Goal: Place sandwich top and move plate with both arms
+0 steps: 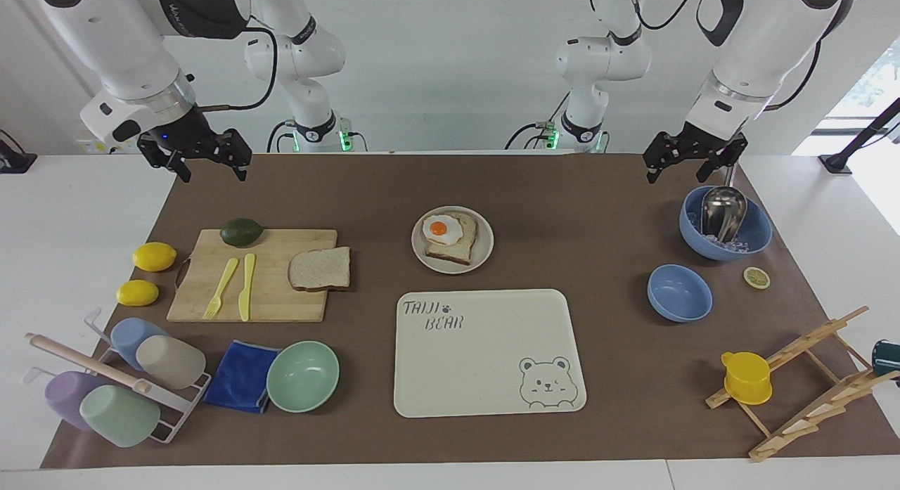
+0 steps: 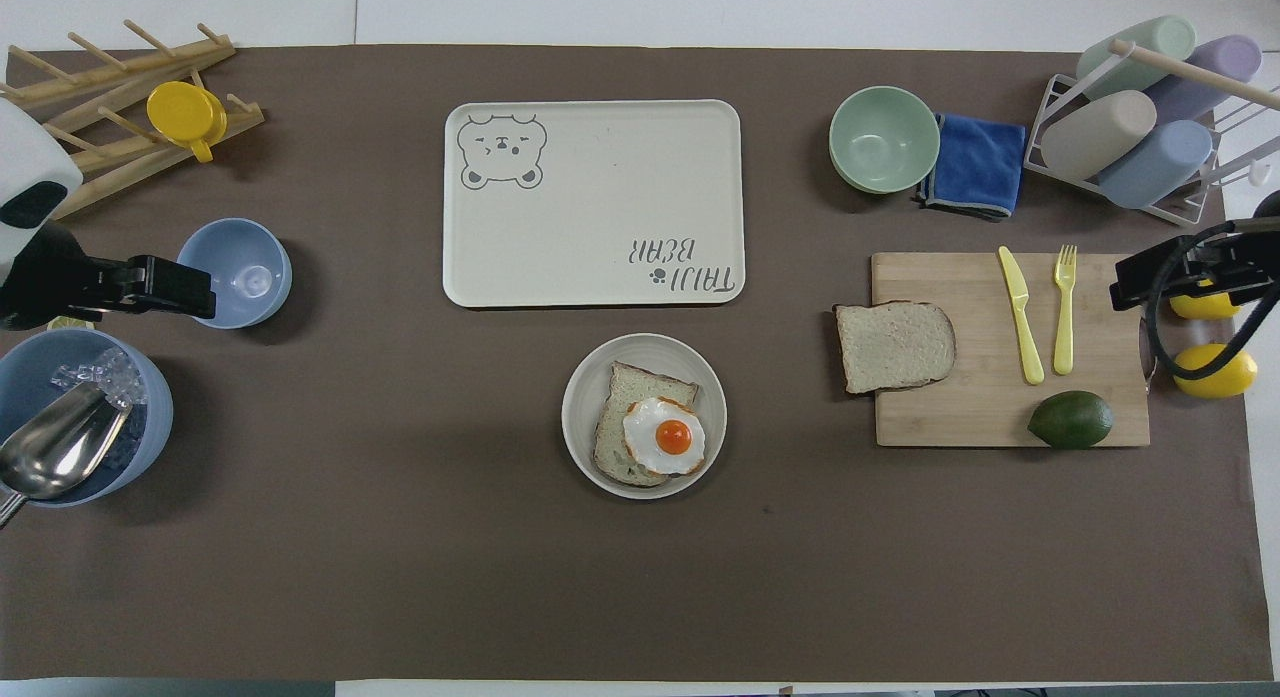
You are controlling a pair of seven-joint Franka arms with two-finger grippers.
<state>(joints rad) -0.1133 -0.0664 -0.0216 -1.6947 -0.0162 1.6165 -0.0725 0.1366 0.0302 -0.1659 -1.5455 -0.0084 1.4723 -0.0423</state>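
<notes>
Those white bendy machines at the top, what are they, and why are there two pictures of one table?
They are two robot arms. Each ends in a black hand with two fingers: the left hand and the right hand. Both are open, raised and holding nothing. One picture faces the robots; the other looks down from above them. On the brown mat sits a small round beige plate holding toast with a fried egg. A plain bread slice lies on a wooden cutting board at the right arm's end. A cream tray with a bear drawing lies farther from the robots than the plate.
</notes>
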